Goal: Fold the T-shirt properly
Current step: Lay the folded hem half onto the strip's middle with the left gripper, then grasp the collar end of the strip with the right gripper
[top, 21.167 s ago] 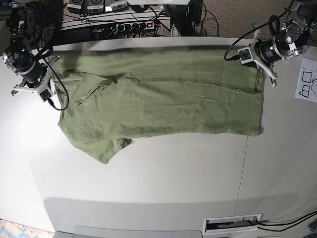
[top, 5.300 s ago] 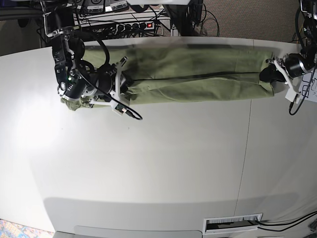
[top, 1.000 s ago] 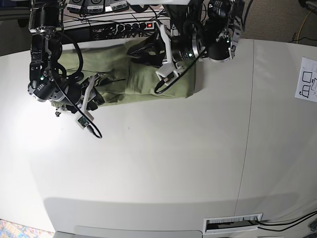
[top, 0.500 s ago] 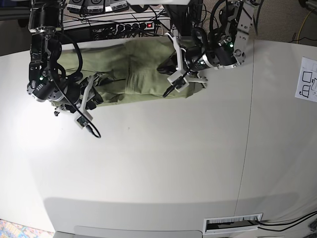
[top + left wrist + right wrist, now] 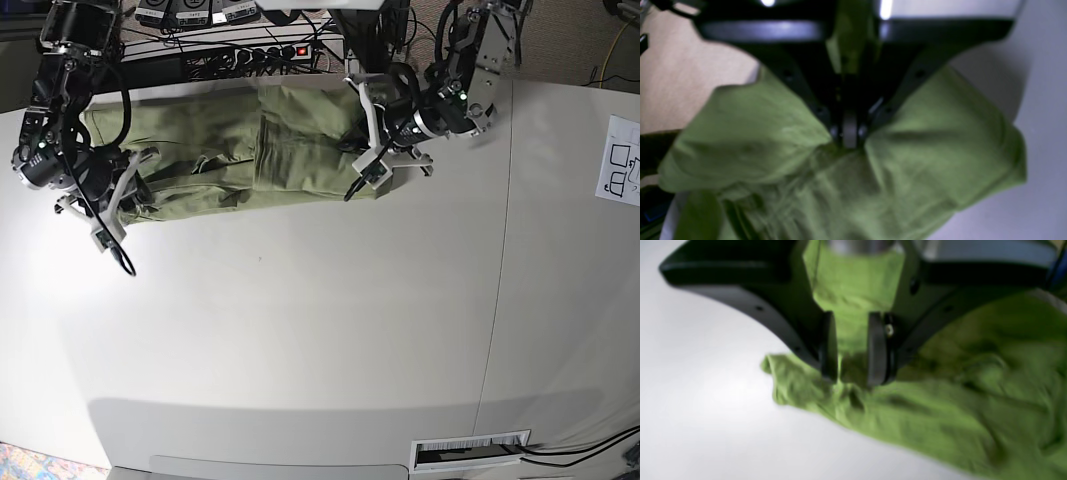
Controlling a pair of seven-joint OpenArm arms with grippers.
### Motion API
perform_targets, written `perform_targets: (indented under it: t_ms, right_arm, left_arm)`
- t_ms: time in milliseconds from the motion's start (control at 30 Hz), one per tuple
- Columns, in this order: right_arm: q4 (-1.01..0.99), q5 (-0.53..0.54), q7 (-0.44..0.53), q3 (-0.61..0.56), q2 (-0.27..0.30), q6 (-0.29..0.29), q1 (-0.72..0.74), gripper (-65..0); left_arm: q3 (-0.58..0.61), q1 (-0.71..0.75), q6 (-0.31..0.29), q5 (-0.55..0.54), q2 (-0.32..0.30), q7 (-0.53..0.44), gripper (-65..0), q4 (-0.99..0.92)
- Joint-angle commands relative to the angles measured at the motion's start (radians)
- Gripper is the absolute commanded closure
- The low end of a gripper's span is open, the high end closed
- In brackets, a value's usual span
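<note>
The T-shirt [image 5: 230, 150] lay as a rumpled band along the desk's [image 5: 320, 330] upper edge; only the left arm's fingers pinched cloth, left [image 5: 849, 133] shut, right [image 5: 853, 350] partly open. Keeping edges taut would help.

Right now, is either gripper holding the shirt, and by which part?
Only the left. The left gripper is shut on a bunched fold of the T-shirt; the right gripper is partly open at the cloth near its end edge.

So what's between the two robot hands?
In the base view, only the T-shirt stretches between the left end effector and the right end effector.
</note>
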Motion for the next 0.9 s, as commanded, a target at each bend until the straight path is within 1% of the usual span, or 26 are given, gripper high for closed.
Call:
perform_targets:
  t_ms: [0, 167, 233, 267, 300, 367, 400, 567, 733, 867]
  right_arm:
    - [0.018, 0.01, 0.008, 0.011, 0.034, -0.001, 0.001, -15.5]
    - [0.018, 0.008, 0.01, 0.015, 0.092, -0.001, -0.041, -15.7]
    - [0.018, 0.0, 0.006, 0.015, 0.104, -0.001, -0.043, -15.8]
    - [0.018, -0.006, 0.008, 0.015, 0.108, -0.001, -0.043, -16.8]
    - [0.018, -0.018, 0.01, 0.015, 0.111, -0.001, -0.043, -19.7]
    - [0.017, -0.058, 0.012, 0.015, 0.111, -0.001, -0.043, -24.5]
    - [0.016, -0.074, 0.013, 0.015, 0.111, -0.002, -0.043, -25.9]
    - [0.016, -0.133, 0.019, 0.015, 0.111, -0.001, -0.043, -26.0]
    - [-0.003, -0.133, 0.028, 0.015, 0.111, -0.002, -0.046, -26.0]
    - [-0.053, -0.133, 0.033, 0.015, 0.111, -0.002, -0.045, -26.0]
  left_arm:
    - [-0.002, -0.01, 0.002, 0.008, 0.0, -0.006, 0.0, 0.007]
    - [-0.002, -0.018, 0.002, 0.036, 0.0, -0.006, 0.0, 0.006]
    - [-0.002, -0.018, 0.002, 0.042, 0.0, -0.006, 0.0, 0.006]
    - [-0.002, -0.017, 0.002, 0.051, 0.0, -0.006, 0.0, 0.006]
    - [-0.002, -0.017, 0.002, 0.064, 0.0, -0.006, 0.0, 0.005]
    - [-0.002, -0.017, 0.002, 0.09, 0.0, -0.006, 0.0, 0.005]
    - [-0.002, -0.018, 0.002, 0.104, 0.0, -0.006, 0.0, 0.005]
    - [-0.002, -0.017, 0.002, 0.146, -0.001, -0.006, 0.0, 0.004]
    - [-0.002, -0.017, 0.002, 0.146, -0.001, -0.006, 0.0, 0.003]
    - [-0.002, -0.017, 0.002, 0.145, -0.014, -0.006, 0.0, 0.003]
